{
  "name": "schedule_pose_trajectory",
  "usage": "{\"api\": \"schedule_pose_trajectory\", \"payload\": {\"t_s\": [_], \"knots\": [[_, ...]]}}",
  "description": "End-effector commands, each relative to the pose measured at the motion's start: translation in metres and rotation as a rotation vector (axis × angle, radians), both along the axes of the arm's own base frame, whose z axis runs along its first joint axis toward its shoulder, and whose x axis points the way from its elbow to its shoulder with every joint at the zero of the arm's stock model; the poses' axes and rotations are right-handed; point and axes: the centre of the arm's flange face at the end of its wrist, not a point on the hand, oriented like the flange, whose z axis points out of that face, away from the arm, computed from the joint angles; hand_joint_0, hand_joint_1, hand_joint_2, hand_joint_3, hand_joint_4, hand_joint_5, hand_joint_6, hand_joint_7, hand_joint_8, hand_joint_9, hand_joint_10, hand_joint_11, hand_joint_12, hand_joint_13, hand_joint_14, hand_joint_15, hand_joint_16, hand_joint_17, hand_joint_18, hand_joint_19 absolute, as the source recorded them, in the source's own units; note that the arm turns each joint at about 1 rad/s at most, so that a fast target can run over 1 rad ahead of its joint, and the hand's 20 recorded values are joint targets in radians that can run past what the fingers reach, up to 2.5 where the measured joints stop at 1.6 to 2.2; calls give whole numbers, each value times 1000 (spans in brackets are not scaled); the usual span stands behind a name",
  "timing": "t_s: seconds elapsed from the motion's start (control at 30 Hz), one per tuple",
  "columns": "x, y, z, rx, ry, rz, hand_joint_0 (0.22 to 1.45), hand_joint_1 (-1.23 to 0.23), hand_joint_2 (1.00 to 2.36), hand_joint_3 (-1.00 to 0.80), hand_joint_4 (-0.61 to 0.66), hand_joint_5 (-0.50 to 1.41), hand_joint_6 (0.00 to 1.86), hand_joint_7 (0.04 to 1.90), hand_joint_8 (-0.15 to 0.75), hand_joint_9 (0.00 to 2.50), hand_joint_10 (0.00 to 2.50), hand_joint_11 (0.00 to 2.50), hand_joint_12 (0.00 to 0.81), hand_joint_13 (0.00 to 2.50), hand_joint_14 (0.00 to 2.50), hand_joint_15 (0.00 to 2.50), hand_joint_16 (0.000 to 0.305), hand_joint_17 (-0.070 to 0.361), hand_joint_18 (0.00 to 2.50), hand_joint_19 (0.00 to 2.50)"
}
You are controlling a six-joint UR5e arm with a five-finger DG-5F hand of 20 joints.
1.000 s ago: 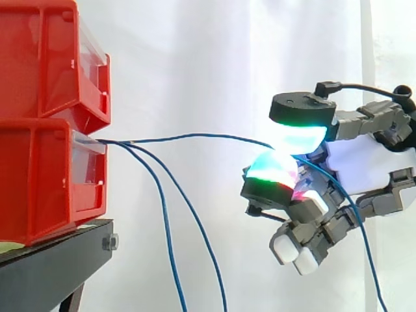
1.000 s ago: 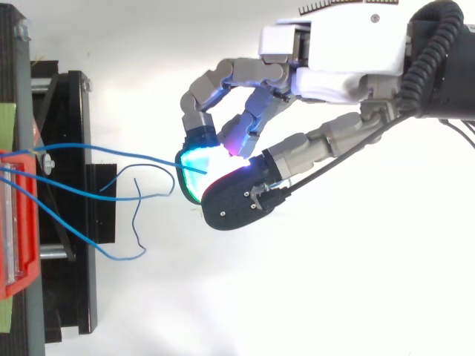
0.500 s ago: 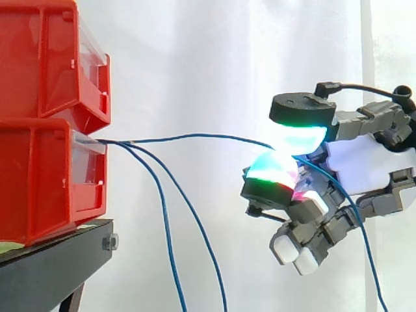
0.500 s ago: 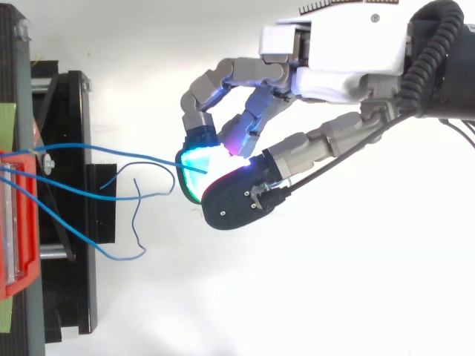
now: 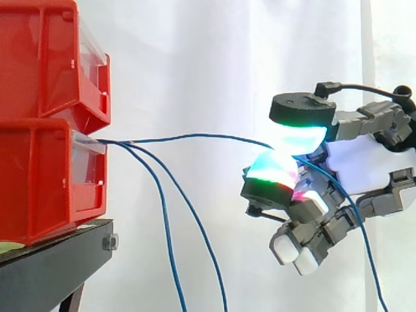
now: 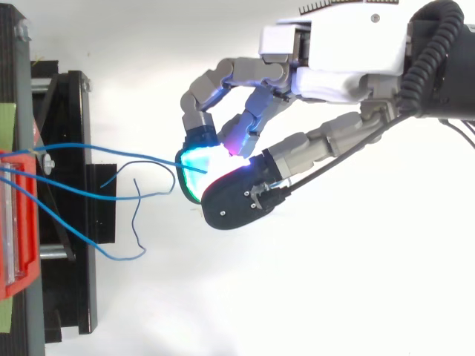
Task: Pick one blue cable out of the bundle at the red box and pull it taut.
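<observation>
A: Where's the hand [image 5: 364,162]?
B: Right side of the frame in the side view, mid height. In the top view it comes in from the upper right & reaches to the middle.
A: Open or closed?
B: Closed on sth. The thumb & a finger are bent in, & their glowing pads [image 5: 299,138] press together w/ the blue cable [image 5: 195,135] pinched between them. The rest of the fingers curl under, lower down, w/ nothing in them.
A: Where does that cable go?
B: It starts at the front of the lower red bin [image 5: 39,182], left side of the frame, & runs across the middle to the pads. It's nearly level w/ a small hump, so not fully straight. Past the pads a blue line drops to the lower right corner.
A: More cables?
B: Yes, other blue cables [image 5: 168,234] come out of the same spot & hang down to the bottom edge, apart from the hand. In the top view their loose ends curl at the left, near the black stand [image 6: 74,104].
A: What else is around?
B: An upper red bin [image 5: 45,58] sits on the lower one, upper left. Both sit on the black stand, lower left. A white curtain [image 5: 195,65] is behind it all.
</observation>
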Motion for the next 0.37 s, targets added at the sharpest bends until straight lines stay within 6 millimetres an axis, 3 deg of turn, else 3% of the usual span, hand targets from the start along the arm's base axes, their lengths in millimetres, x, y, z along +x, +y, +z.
{"api": "schedule_pose_trajectory", "payload": {"t_s": [0.0, 0.33], "knots": [[0, 0, 0, 0, 1, 2, 629, -812, 1021, -106, 100, -141, 881, 1216, 357, 796, 17, 859, 361, 736, 18, 461, 51, 116, 614, 397], [0, 1, 0, 0, 1, 3, 630, -812, 1020, -106, 94, -141, 882, 1211, 357, 793, 16, 855, 357, 734, 17, 468, 52, 116, 614, 397]]}}
